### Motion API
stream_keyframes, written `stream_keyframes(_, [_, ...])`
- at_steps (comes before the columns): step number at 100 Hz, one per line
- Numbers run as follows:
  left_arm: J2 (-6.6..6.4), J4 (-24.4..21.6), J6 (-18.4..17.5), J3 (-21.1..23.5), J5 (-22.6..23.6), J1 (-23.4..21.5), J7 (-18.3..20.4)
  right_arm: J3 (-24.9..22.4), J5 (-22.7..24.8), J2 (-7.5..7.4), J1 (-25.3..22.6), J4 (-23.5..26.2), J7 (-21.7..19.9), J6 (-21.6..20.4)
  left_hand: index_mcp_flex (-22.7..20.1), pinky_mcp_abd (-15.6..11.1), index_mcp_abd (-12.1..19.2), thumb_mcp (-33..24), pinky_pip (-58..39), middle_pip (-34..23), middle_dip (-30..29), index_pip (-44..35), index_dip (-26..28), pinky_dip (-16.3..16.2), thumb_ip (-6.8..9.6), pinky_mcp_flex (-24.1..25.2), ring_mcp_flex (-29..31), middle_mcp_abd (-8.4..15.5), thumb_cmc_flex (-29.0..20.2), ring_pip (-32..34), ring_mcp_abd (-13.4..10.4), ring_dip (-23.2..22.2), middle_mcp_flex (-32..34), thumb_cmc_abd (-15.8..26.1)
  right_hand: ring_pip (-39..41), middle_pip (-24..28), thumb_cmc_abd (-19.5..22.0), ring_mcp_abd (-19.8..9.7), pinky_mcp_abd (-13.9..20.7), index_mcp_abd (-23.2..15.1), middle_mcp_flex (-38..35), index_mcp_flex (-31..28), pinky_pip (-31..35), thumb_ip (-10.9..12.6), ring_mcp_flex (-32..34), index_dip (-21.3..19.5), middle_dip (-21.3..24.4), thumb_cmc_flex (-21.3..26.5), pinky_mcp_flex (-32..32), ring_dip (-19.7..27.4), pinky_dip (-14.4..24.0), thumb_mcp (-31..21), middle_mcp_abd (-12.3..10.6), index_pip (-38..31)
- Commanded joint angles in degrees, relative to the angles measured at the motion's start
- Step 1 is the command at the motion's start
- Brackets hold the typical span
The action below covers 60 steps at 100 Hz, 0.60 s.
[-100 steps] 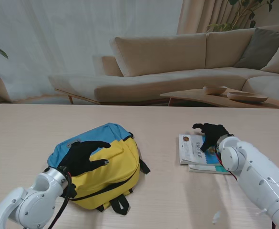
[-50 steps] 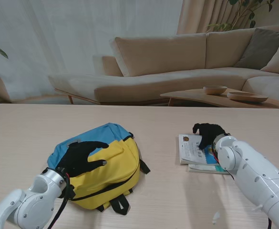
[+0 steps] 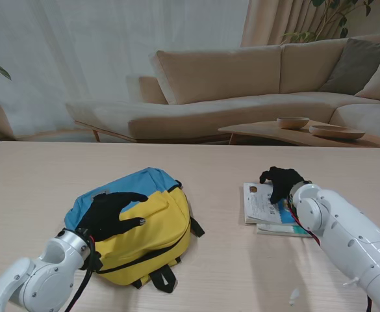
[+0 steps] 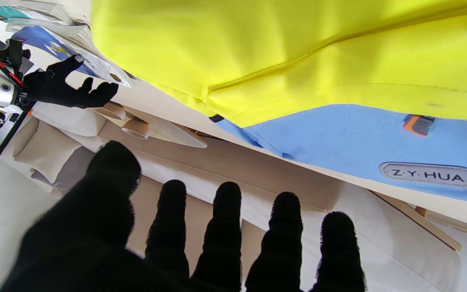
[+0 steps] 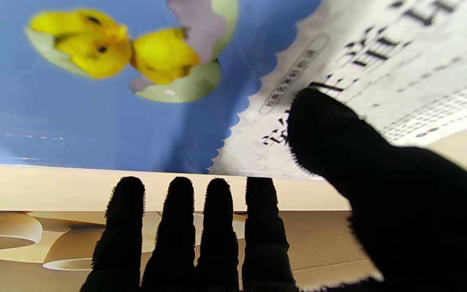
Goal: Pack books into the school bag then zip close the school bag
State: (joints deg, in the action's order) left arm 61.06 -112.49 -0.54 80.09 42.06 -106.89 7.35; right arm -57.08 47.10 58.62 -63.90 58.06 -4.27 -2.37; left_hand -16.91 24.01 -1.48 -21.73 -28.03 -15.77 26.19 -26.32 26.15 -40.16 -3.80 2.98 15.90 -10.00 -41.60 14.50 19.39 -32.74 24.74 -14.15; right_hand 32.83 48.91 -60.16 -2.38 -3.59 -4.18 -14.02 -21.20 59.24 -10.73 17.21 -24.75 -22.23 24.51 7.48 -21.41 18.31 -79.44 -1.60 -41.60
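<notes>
The school bag (image 3: 141, 224), yellow with a blue top panel, lies flat on the bench (image 3: 47, 175) at about 8 o'clock from the bench's middle, its black straps trailing nearer to me. A label reading "Z·Y·HUA" (image 4: 429, 175) shows on the blue panel. The left hand (image 3: 112, 213) hovers over the bag with fingers spread and holds nothing. At about 3 o'clock from the bag, well apart from it, a small stack of books (image 3: 267, 208) lies on the bench; the top cover is blue and white with yellow chicks (image 5: 112, 48). The right hand (image 3: 282, 183) sits over the books' far edge, fingers straight, thumb (image 5: 322, 125) against the cover; whether it grips the book I cannot tell.
</notes>
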Motion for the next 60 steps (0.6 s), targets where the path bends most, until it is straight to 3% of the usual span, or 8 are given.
stream_keyframes(1, [0.37,-0.7,0.2,0.1,0.0,-0.6,0.8,1.1,-0.3,1.01,-1.4,-2.1,-1.2,0.1,0.2,-1.1,0.1,-2.1,2.5,-0.8,0.8,-0.7,-0.3,-0.9,1.96,0.5,-1.2,0.7,0.4,-1.2,-0.7,0.8,0.3,-0.3,1.6,2.3,-0.3,-1.0,0.5,-2.9,1.5,-3.5,0.4,0.7,-2.0,-3.4,-1.1,5.1,-0.5,-0.8,-0.1,3.4,1.5,-4.0])
stream_keyframes(20, [0.35,-0.6,0.3,0.1,0.1,-0.5,0.9,2.2,-1.5,1.43,-1.1,-3.1,0.2,0.2,0.5,-1.1,0.0,-2.2,2.5,-0.9,0.9,-0.7,-0.3,-0.9,1.95,0.5,-1.2,0.8,0.4,-1.2,-0.7,0.8,0.2,-0.4,3.4,5.0,-0.7,-1.1,0.5,-9.4,0.3,-13.4,1.0,1.0,-1.0,-21.3,-2.0,8.2,0.0,-1.6,0.3,1.7,1.4,-20.8])
stream_keyframes(25, [0.34,-0.6,0.4,0.1,0.1,-0.5,1.0,2.4,-1.7,1.54,-1.1,-3.3,0.6,0.2,0.6,-1.1,0.0,-2.2,2.5,-0.9,0.9,-0.7,-0.3,-0.9,1.95,0.5,-1.3,0.7,0.4,-1.3,-0.7,0.9,0.1,-0.4,3.8,5.5,-1.6,-1.0,0.3,-10.7,-0.5,-15.4,1.3,-4.3,-0.5,-23.7,-2.2,9.9,0.3,-1.8,0.4,2.1,1.4,-25.1])
stream_keyframes(33, [0.34,-0.6,0.4,0.1,0.2,-0.5,1.0,2.7,-1.9,1.71,-1.0,-3.6,1.4,0.2,0.9,-1.2,-0.1,-2.2,2.5,-0.9,0.9,-0.6,-0.3,-0.9,1.95,0.5,-1.3,0.9,0.4,-1.3,-0.7,0.9,0.0,-0.4,4.4,5.9,-2.1,-0.7,-0.1,-12.0,-2.4,-18.9,1.6,-6.8,0.9,-27.8,-2.4,11.5,0.9,-2.1,0.6,1.9,1.6,-31.4])
stream_keyframes(43, [0.35,-0.6,0.5,0.1,0.2,-0.5,0.9,3.1,-2.3,2.01,-0.8,-4.4,2.9,-0.2,1.0,-1.2,-0.2,-2.2,2.5,-0.9,0.9,-0.6,-0.3,-0.9,1.94,0.5,-1.4,0.8,0.5,-1.3,-0.8,0.9,-0.1,-0.4,4.7,5.9,-0.2,-0.2,-0.6,-13.1,-6.2,-24.6,2.0,-6.7,3.1,-32.2,-2.7,12.7,1.9,-2.3,0.8,1.9,1.8,-34.5])
stream_keyframes(60, [0.35,-0.6,0.5,0.1,0.3,-0.5,0.9,3.3,-2.6,2.44,-0.7,-5.5,5.8,-1.2,1.2,-1.2,-0.7,-2.3,2.4,-1.0,0.9,-0.4,-0.5,-0.9,1.94,0.5,-1.4,0.9,0.5,-1.3,-0.8,0.9,-0.2,-0.5,4.9,3.6,3.1,1.3,-2.4,-14.6,-15.6,-29.8,2.7,-4.7,9.6,-35.7,-2.3,13.5,5.1,-2.3,1.0,1.4,2.0,-34.1])
